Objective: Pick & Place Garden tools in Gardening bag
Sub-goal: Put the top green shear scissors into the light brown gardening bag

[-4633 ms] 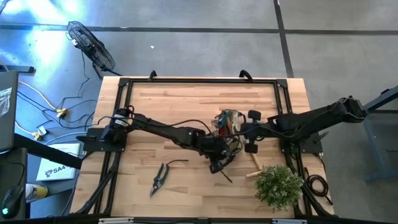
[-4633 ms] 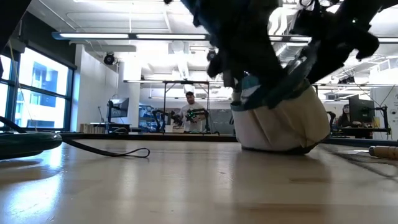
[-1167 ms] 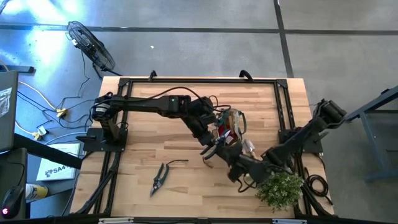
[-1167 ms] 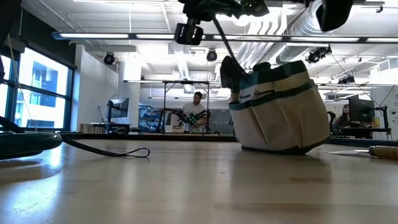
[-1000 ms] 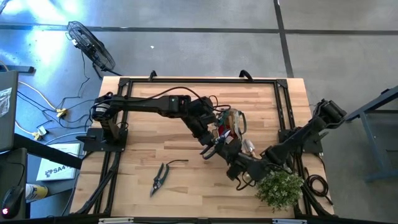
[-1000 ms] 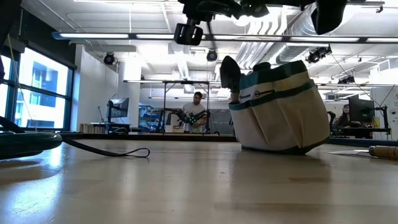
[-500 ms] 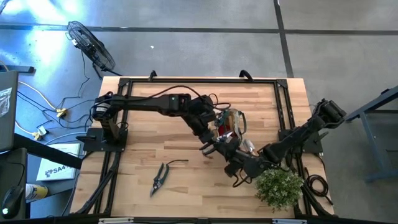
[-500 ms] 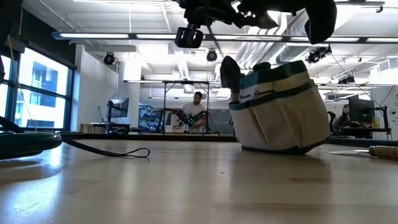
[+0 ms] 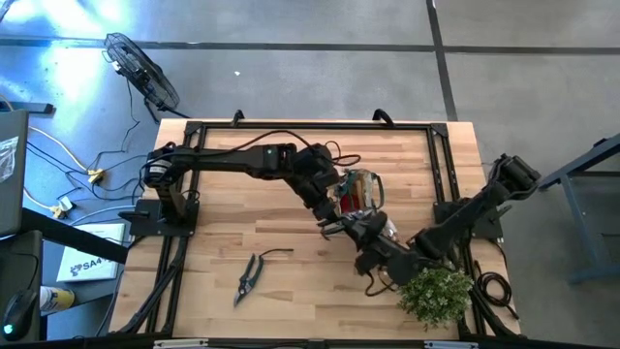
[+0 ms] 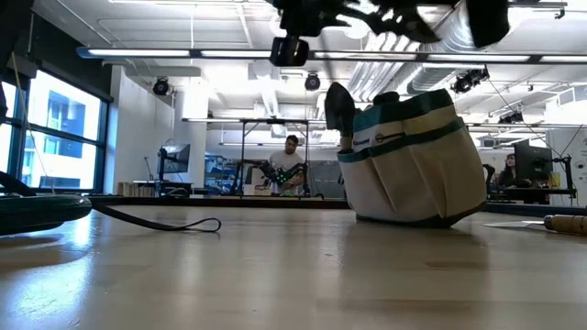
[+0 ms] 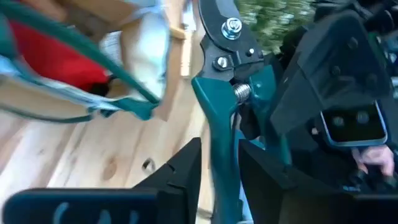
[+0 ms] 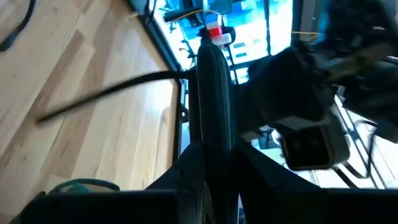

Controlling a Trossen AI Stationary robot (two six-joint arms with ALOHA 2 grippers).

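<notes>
Teal-handled pruning shears (image 11: 219, 93) hang in the air in front of the gardening bag (image 9: 360, 189), whose base rests on the table (image 10: 413, 156). My right gripper (image 12: 214, 148) is shut on the shears. My left gripper (image 11: 220, 144) is open, its fingers standing on either side of one handle with a narrow gap. The two grippers meet near the bag's near side (image 9: 345, 231). A red glove (image 11: 56, 56) lies inside the bag. Another pair of shears (image 9: 250, 276) lies flat on the table at the near left. My right gripper pinches a dark teal handle of the shears (image 12: 212, 130) between its two fingers. The handle runs forward along the fingers. The shears are held clear of the table, above it and beside the bag.
A bushy green plant (image 9: 436, 293) stands at the near right corner, close under my right arm. A pale wooden handle (image 10: 564, 223) lies on the table right of the bag. A black cord loop (image 10: 156, 222) lies left of the bag. Bare wood spreads over the table's left half.
My right wrist has turned a lot at the shears. Both hands have risen and shifted sideways above the table, in front of the bag. The bag and the shears on the table have not moved.
</notes>
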